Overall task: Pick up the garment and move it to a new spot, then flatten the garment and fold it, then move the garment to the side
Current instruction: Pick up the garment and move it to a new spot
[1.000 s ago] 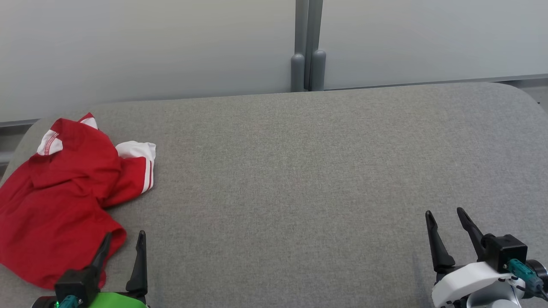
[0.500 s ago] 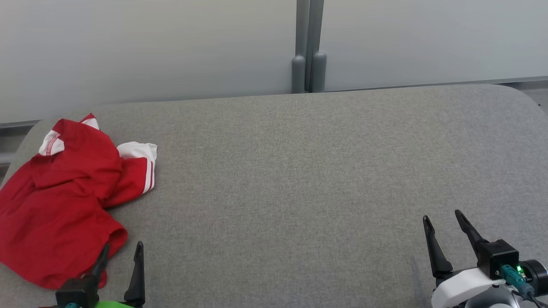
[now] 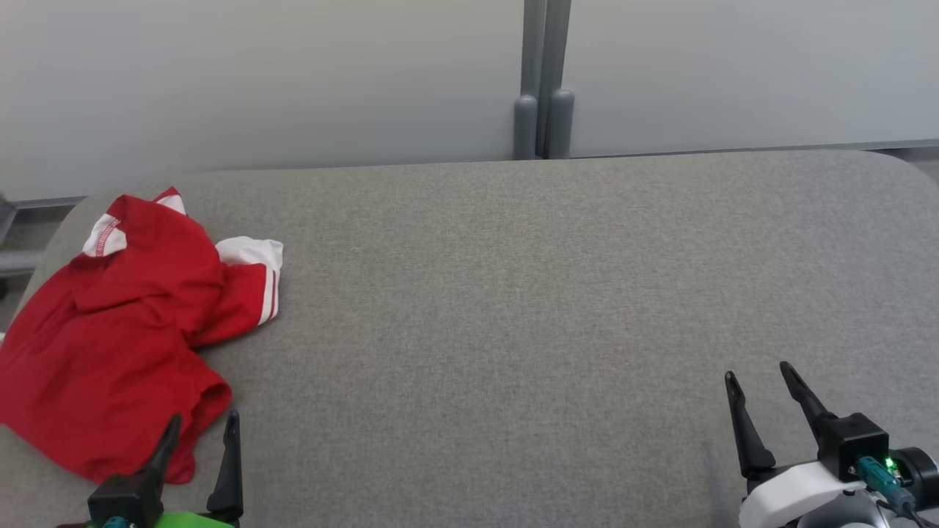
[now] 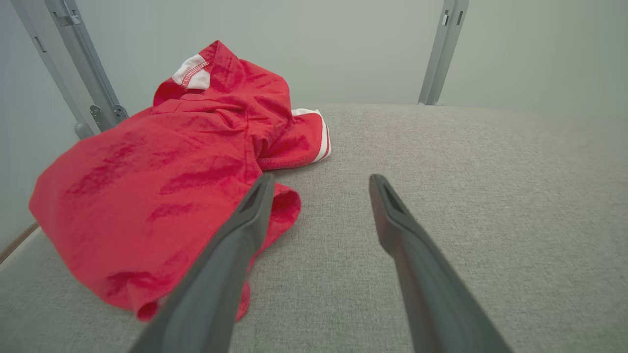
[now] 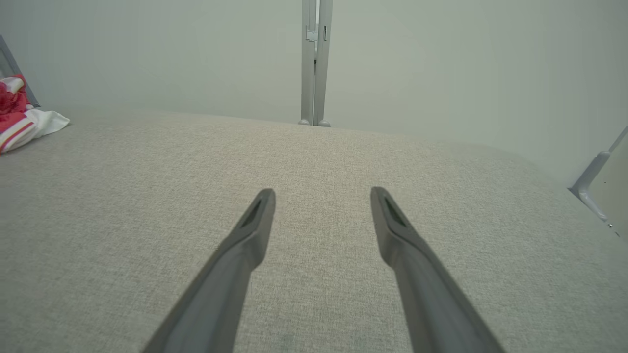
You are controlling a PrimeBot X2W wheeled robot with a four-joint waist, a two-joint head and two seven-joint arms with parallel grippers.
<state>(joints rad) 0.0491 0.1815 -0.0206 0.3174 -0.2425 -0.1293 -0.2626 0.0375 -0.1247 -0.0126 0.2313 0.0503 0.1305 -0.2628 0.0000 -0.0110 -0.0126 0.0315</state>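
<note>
Our left fingers (image 3: 227, 477) are spread wide apart and hold nothing. In the left wrist view the left fingers (image 4: 243, 235) point out over the grey counter (image 4: 466, 171). The tip of one finger sits in front of the near edge of the red garment (image 4: 162, 171). We cannot tell if it touches the cloth. The other finger is over bare counter. This close view shows us the folds, the white collar bit at the far end, and a sleeve with white stripes lying just past the fingertips.

The head view shows us more at once. The garment (image 3: 110, 352) lies in a crumpled heap ahead of the left fingers and out to their outer side, near the counter's (image 3: 513, 293) corner.

Our right fingers (image 3: 747, 440) are well apart from the garment, far across the counter. They are spread wide too and hold nothing.

In the right wrist view the right fingers (image 5: 245, 245) point over bare counter (image 5: 319, 162). The garment (image 5: 12, 105) is a small red and white bit far off to their left.

Past all the fingers stands a pale wall with a grey post (image 3: 543, 81).
</note>
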